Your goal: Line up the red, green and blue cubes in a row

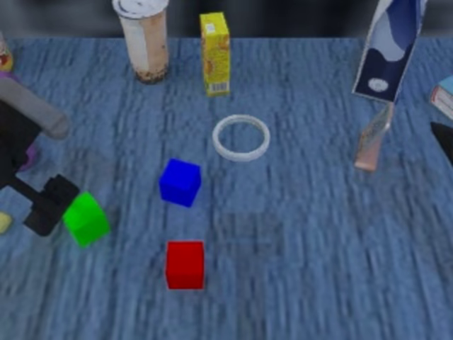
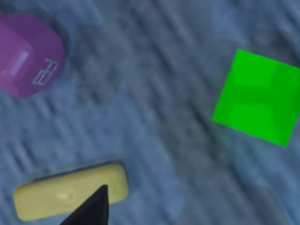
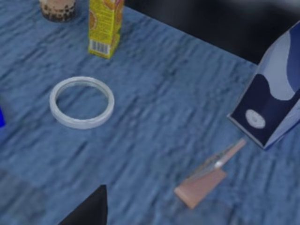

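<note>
The table (image 1: pixel 318 283) carries a blue, woven-looking cloth with a streaked grain; behind its far edge the room falls away into a dark, blurred band.

At the far left, my left arm reaches in over the cloth, and the left gripper (image 1: pixel 56 205) sits low just beside the green cube (image 1: pixel 86 219), on that cube's left side. Whether the fingers touch the cube, or how far apart they stand, I cannot tell; the left wrist view shows only one dark fingertip (image 2: pixel 91 211) over a pale yellow block (image 2: pixel 70 191), with a purple object (image 2: pixel 28 55) nearby and the green cube apart from both.

Towards the middle, the blue cube (image 1: pixel 180 182) rests on the cloth, and the red cube (image 1: pixel 185 265) lies nearer the front edge, almost straight below it in the top view. The green cube lies off to their left, between them in depth.

At the back stand a lidded cup (image 1: pixel 144 39) and a yellow carton (image 1: pixel 215 53). A white ring (image 1: pixel 241 137) lies flat in front of the carton.

Further right, a dark blue and white carton (image 1: pixel 389 49) leans, with a slim pinkish object (image 1: pixel 373 145) below it.

The right gripper (image 1: pixel 442 138) sits at the right edge, barely in view, its opening impossible to judge.
</note>
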Robot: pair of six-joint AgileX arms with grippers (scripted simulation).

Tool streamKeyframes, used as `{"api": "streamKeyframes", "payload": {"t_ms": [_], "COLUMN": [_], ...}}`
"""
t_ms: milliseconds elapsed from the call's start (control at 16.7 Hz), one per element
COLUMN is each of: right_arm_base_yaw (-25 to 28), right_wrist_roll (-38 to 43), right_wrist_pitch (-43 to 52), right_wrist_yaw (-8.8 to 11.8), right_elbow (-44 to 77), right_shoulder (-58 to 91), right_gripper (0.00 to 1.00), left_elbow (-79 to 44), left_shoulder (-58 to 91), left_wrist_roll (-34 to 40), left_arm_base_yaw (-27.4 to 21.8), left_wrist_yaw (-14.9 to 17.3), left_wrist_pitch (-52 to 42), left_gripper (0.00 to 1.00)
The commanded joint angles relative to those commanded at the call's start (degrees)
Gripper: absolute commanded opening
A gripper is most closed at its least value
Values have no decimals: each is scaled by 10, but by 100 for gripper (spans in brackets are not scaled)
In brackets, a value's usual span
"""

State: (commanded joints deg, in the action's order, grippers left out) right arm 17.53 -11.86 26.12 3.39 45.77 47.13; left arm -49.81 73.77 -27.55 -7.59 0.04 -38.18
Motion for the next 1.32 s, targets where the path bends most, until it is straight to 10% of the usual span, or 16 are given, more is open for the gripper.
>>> {"api": "streamKeyframes", "payload": {"t_ms": [600,1320], "right_arm_base_yaw": [-158,-170], "right_wrist_roll": [110,119], "right_wrist_pitch": [-240,-261], "right_wrist_yaw": [-30,-34], "right_elbow": [-427,-458], "right_shoulder": [-438,-471], "right_gripper": [100,100], "left_elbow": [-234,-234], "left_shoulder": [327,373], "left_wrist_roll": [-125,-137], "left_arm_base_yaw": [-34,-36], "left_wrist_yaw": [0,0], "left_wrist_pitch": [-168,-140], "left_gripper": [100,100]}}
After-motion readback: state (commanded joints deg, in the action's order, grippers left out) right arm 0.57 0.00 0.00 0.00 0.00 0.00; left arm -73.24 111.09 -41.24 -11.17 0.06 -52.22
